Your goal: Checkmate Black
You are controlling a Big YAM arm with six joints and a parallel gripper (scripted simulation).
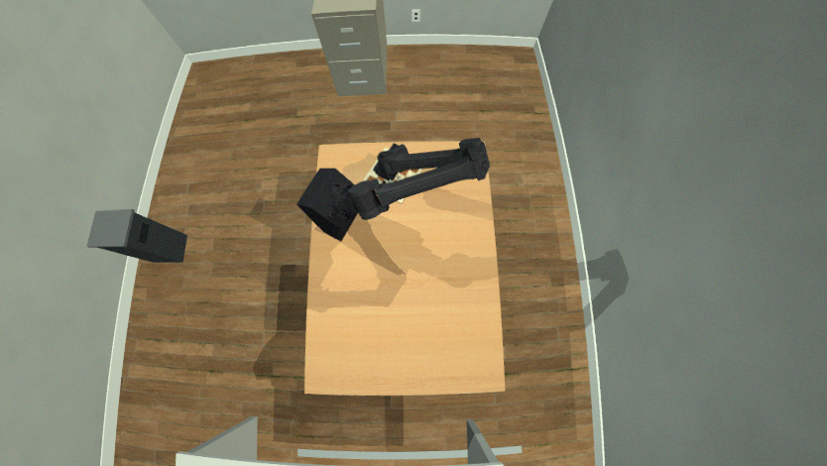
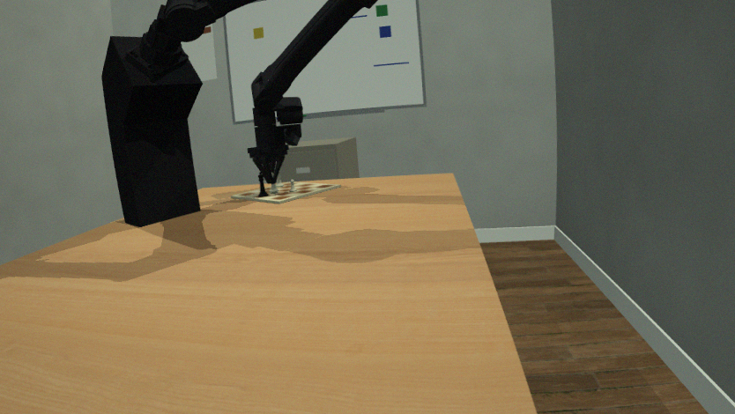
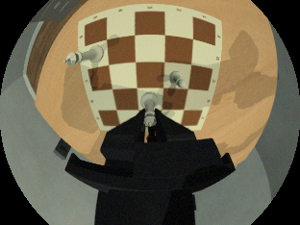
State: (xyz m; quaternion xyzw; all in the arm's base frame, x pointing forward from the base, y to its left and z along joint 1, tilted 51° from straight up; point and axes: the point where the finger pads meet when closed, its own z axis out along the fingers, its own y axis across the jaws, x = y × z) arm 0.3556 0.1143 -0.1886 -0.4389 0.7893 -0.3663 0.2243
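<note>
A small brown and cream chessboard (image 3: 149,65) lies at the far end of the table; it also shows in the exterior view (image 2: 285,191). My gripper (image 3: 150,112) is shut on a white piece (image 3: 149,105) near the board's near edge in the wrist view, and stands just above the board in the exterior view (image 2: 269,181). A second white piece (image 3: 175,80) stands upright one square off to the right. A third white piece (image 3: 84,58) is at the board's left edge and stands upright. A dark piece (image 2: 263,191) stands by the gripper in the exterior view.
The arm's black base column (image 2: 150,133) stands on the table's left side, near the board. The arm (image 1: 422,168) hides most of the board from above. A grey filing cabinet (image 2: 321,158) stands behind the table's far edge.
</note>
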